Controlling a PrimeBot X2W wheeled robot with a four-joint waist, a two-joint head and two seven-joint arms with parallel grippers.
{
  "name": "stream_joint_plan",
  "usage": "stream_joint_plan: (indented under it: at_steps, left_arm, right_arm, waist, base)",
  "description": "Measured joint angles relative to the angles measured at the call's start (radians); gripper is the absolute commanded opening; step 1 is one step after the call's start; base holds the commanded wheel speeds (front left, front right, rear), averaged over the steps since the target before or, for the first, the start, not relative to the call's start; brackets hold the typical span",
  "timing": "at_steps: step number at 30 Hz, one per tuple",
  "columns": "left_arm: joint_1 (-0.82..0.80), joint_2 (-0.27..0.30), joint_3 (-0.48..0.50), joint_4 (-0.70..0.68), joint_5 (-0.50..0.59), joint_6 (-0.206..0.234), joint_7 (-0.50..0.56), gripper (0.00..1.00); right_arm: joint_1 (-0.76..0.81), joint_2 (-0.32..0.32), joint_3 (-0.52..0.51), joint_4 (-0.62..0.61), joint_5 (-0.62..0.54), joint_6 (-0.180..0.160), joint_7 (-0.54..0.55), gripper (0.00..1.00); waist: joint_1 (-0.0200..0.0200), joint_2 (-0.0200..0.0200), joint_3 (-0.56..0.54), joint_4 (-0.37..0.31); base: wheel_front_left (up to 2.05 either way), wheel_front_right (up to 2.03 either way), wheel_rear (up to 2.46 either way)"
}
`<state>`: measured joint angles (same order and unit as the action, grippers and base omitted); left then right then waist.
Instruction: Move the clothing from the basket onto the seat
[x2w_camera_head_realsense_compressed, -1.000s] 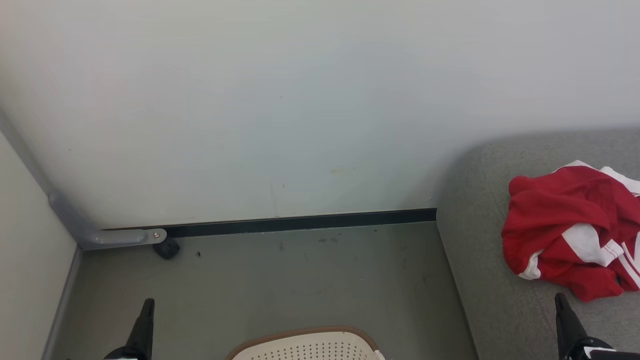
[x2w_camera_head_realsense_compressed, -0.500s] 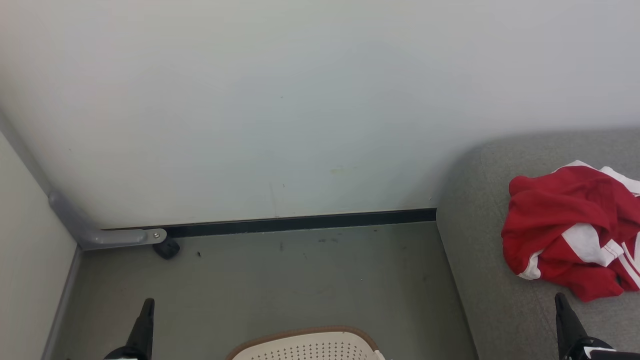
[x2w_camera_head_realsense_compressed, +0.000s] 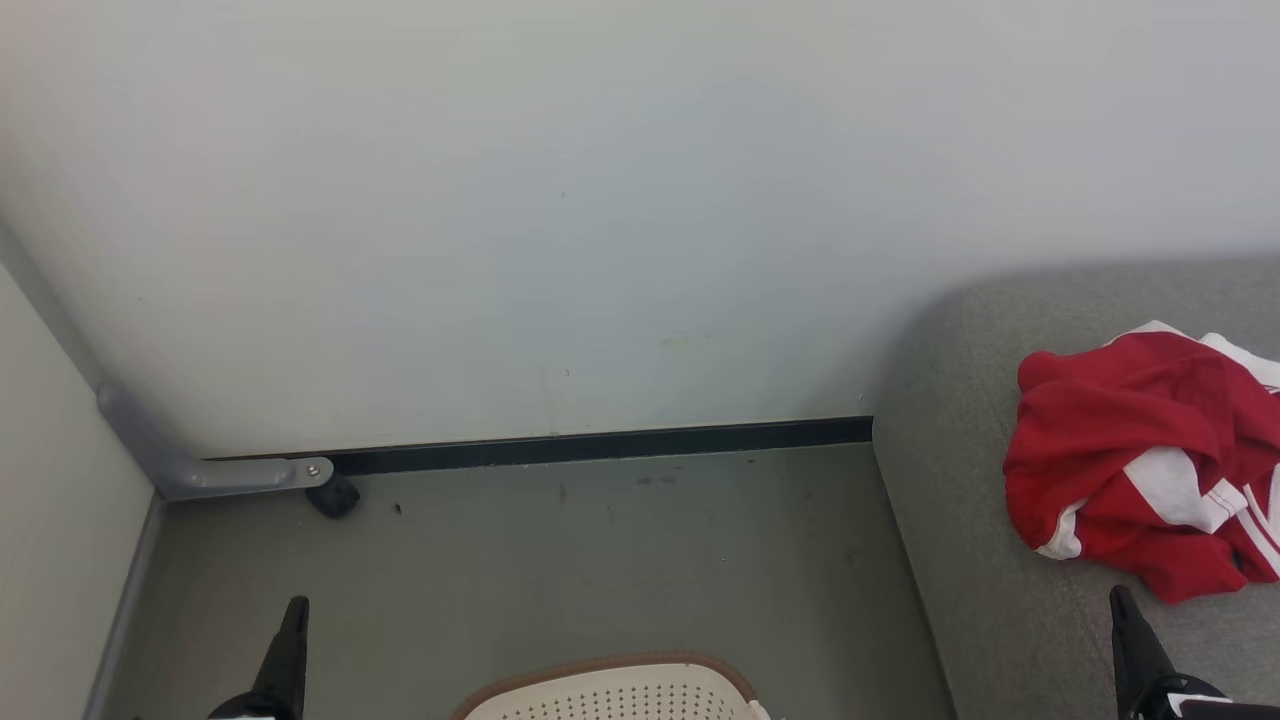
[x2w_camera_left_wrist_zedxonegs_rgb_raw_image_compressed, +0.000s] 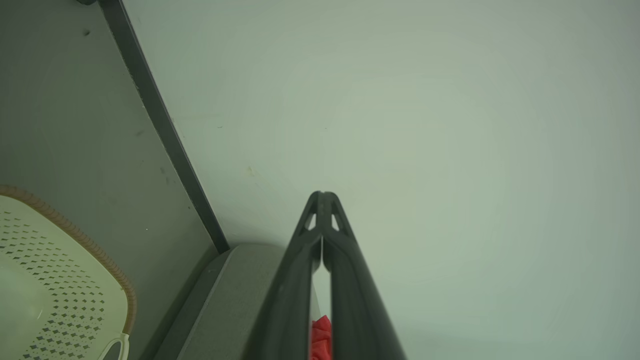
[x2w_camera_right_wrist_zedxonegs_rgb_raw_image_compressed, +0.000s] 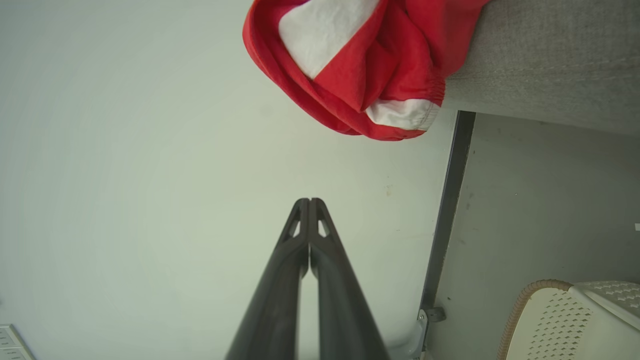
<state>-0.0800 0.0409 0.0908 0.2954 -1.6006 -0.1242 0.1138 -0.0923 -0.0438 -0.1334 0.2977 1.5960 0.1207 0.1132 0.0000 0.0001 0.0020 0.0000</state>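
Note:
Red clothing (x2w_camera_head_realsense_compressed: 1145, 460) with white trim lies crumpled on the grey seat (x2w_camera_head_realsense_compressed: 980, 540) at the right; it also shows as clothing (x2w_camera_right_wrist_zedxonegs_rgb_raw_image_compressed: 365, 65) on the seat (x2w_camera_right_wrist_zedxonegs_rgb_raw_image_compressed: 545, 60) in the right wrist view. The cream basket (x2w_camera_head_realsense_compressed: 610, 692) with a brown rim pokes up at the bottom centre; its inside is partly in view. My left gripper (x2w_camera_left_wrist_zedxonegs_rgb_raw_image_compressed: 321, 196) is shut with nothing in it, its tip (x2w_camera_head_realsense_compressed: 296, 606) low at the left. My right gripper (x2w_camera_right_wrist_zedxonegs_rgb_raw_image_compressed: 308, 202) is shut and empty too, its tip (x2w_camera_head_realsense_compressed: 1120, 596) just below the clothing, over the seat.
A pale wall (x2w_camera_head_realsense_compressed: 600, 220) with a dark baseboard (x2w_camera_head_realsense_compressed: 600, 445) stands behind the grey floor (x2w_camera_head_realsense_compressed: 560, 570). A grey bracket (x2w_camera_head_realsense_compressed: 200, 470) and a small black foot (x2w_camera_head_realsense_compressed: 333, 497) sit in the left corner. A side wall (x2w_camera_head_realsense_compressed: 50, 520) closes off the left.

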Motion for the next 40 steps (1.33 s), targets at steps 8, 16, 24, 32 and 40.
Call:
stream_joint_plan:
  at_steps: [8, 16, 24, 32, 40]
  left_arm:
    - [0.0, 0.0, 0.0, 0.0, 0.0, 0.0, 0.0, 0.0]
    - [0.0, 0.0, 0.0, 0.0, 0.0, 0.0, 0.0, 0.0]
    - [0.0, 0.0, 0.0, 0.0, 0.0, 0.0, 0.0, 0.0]
    - [0.0, 0.0, 0.0, 0.0, 0.0, 0.0, 0.0, 0.0]
    - [0.0, 0.0, 0.0, 0.0, 0.0, 0.0, 0.0, 0.0]
  right_arm:
    - [0.0, 0.0, 0.0, 0.0, 0.0, 0.0, 0.0, 0.0]
    - [0.0, 0.0, 0.0, 0.0, 0.001, 0.0, 0.0, 0.0]
    - [0.0, 0.0, 0.0, 0.0, 0.001, 0.0, 0.0, 0.0]
    - [0.0, 0.0, 0.0, 0.0, 0.001, 0.0, 0.0, 0.0]
    - [0.0, 0.0, 0.0, 0.0, 0.001, 0.0, 0.0, 0.0]
  waist:
    - [0.0, 0.0, 0.0, 0.0]
    - [0.0, 0.0, 0.0, 0.0]
    - [0.0, 0.0, 0.0, 0.0]
    - [0.0, 0.0, 0.0, 0.0]
    - [0.0, 0.0, 0.0, 0.0]
  base:
    - [0.0, 0.0, 0.0]
    - [0.0, 0.0, 0.0]
    - [0.0, 0.0, 0.0]
    - [0.0, 0.0, 0.0]
    - [0.0, 0.0, 0.0]
